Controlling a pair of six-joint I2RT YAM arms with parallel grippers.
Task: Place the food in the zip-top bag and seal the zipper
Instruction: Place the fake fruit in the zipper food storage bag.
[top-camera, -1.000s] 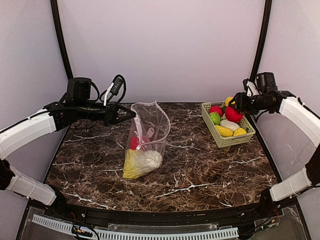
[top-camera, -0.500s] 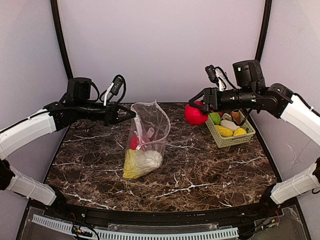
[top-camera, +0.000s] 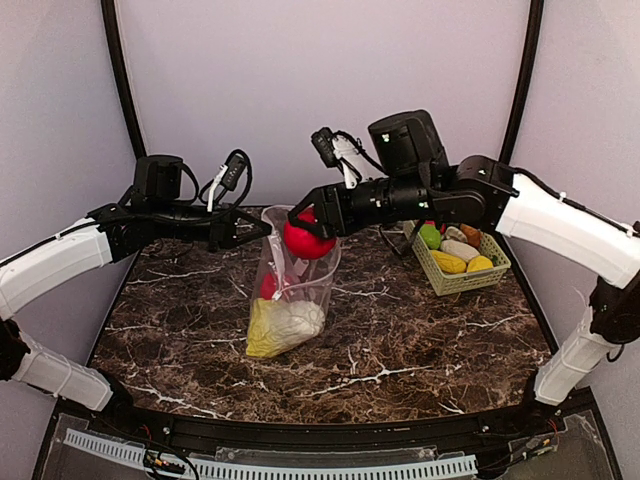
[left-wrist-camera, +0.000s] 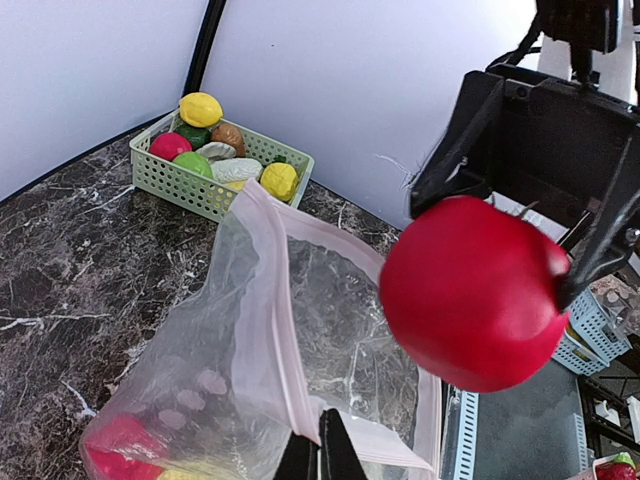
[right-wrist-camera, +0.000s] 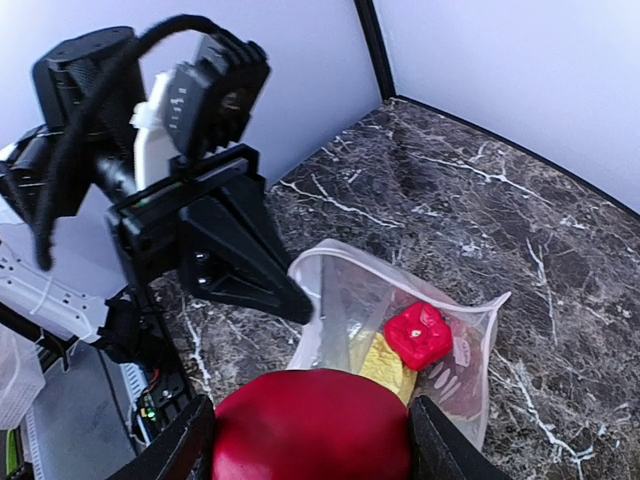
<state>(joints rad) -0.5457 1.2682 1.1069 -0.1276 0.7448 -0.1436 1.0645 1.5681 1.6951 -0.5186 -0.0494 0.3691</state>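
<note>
A: Top view, centre: why is the bag (top-camera: 295, 275) pinched by the closed left gripper (top-camera: 262, 228)?
B: It is held open under the red fruit (top-camera: 307, 240) clamped in the right gripper (top-camera: 312, 228).
A: Wrist views?
B: Pinch seen bottom centre; fruit over the bag.

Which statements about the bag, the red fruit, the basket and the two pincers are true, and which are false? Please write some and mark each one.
1. The right pincer holds a red fruit close to the mouth of the bag. True.
2. The left pincer is open and touches nothing. False: it is shut on the bag's edge and holds the bag up.
3. The bag is empty. False: a yellow-white cabbage and a red piece lie inside.
4. The green basket holds several toy foods. True.
5. The zipper is sealed. False: the mouth stands open.
</note>
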